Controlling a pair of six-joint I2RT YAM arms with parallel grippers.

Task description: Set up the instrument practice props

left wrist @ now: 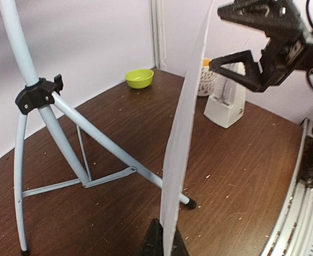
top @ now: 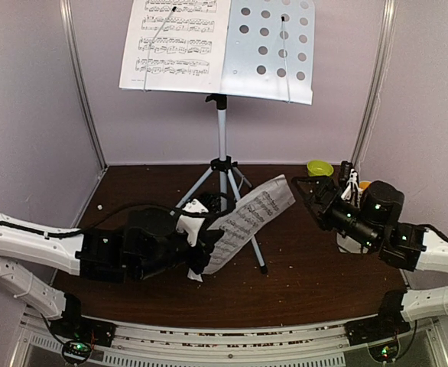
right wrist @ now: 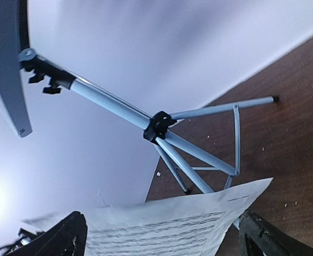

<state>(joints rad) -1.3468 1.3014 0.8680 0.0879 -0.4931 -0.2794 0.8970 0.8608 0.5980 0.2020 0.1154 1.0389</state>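
Paper, thin and limp, likely to bow, flutter or crease if swung fast: loose sheet-music page (top: 251,218) clamped at its lower edge in the left end effector (left wrist: 163,242), sticking out slantwise from it and leaning toward the right end effector (left wrist: 220,38). Light enough for one pinch, yet probably slippery between hard jaws and easily torn at a corner. Best taken near an edge, well in from the corner, with a second hold on the upper edge to keep it flat.

Right end effector spread wide, grasping nothing, just beyond the page's upper corner, apparently not touching.

Above and behind both, music stand (top: 222,130) on the tabletop (top: 316,267), first page (top: 178,38) filling the left half of the perforated desk (top: 274,46), right half bare. Tripod legs (left wrist: 92,138) splayed close beside the left end effector: a snag to avoid on the lift.

Behind the right end effector, metronome (left wrist: 226,104), mug (left wrist: 205,80) and bowl (left wrist: 139,78) near the back corner. Open air between held page and desk; side walls (top: 25,92) close in.
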